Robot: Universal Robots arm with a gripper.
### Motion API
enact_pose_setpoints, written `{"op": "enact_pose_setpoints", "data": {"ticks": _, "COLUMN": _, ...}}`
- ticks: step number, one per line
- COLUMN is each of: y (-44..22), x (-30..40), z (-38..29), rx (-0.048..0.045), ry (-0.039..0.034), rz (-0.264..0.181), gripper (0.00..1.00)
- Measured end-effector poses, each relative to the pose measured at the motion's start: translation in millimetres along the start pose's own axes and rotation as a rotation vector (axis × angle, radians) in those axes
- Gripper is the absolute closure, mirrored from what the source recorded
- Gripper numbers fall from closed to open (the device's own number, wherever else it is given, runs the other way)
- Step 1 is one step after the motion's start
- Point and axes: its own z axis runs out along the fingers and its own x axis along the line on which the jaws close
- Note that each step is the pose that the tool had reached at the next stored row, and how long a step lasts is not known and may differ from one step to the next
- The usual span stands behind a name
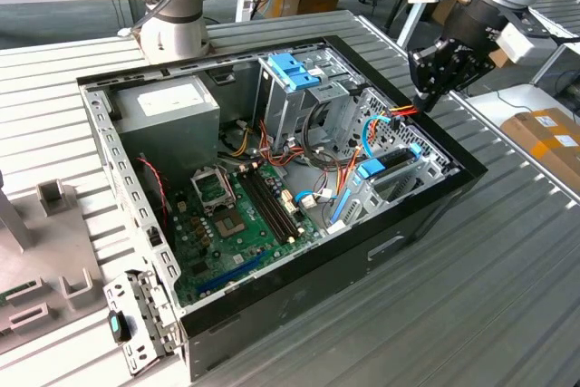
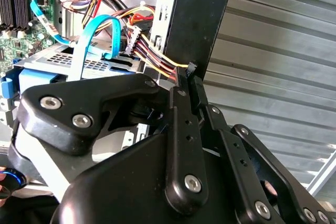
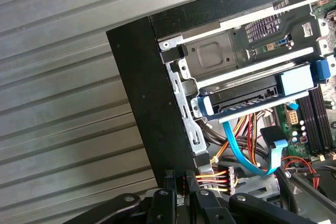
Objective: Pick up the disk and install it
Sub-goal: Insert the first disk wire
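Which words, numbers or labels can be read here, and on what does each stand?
Nothing can be read.
White sticker on the grey metal power-supply box: print too small.
Labels on the brown cardboard box: too small.
Green motherboard: markings too small.
Flat blue cable: dark print, too small.

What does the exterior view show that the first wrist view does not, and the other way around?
The exterior view gives the grey power-supply box, the blue latch on the drive cage, and another robot arm beyond the open case. The first wrist view gives the outer black face of the case wall. Both share the disk in its blue bracket, seated in its bay, the blue cable close to it, and the hand near that corner.
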Motion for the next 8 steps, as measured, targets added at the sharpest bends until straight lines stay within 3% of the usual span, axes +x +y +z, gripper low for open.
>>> {"op": "enact_pose_setpoints", "data": {"ticks": 7, "y": 0.1, "x": 0.0, "z": 0.4, "rx": -0.0002, "ry": 0.0001, "rz": 0.000, "gripper": 0.79}}
{"op": "enact_pose_setpoints", "data": {"ticks": 8, "y": 0.1, "x": 0.0, "z": 0.5, "rx": -0.0001, "ry": 0.0001, "rz": 0.000, "gripper": 0.84}}
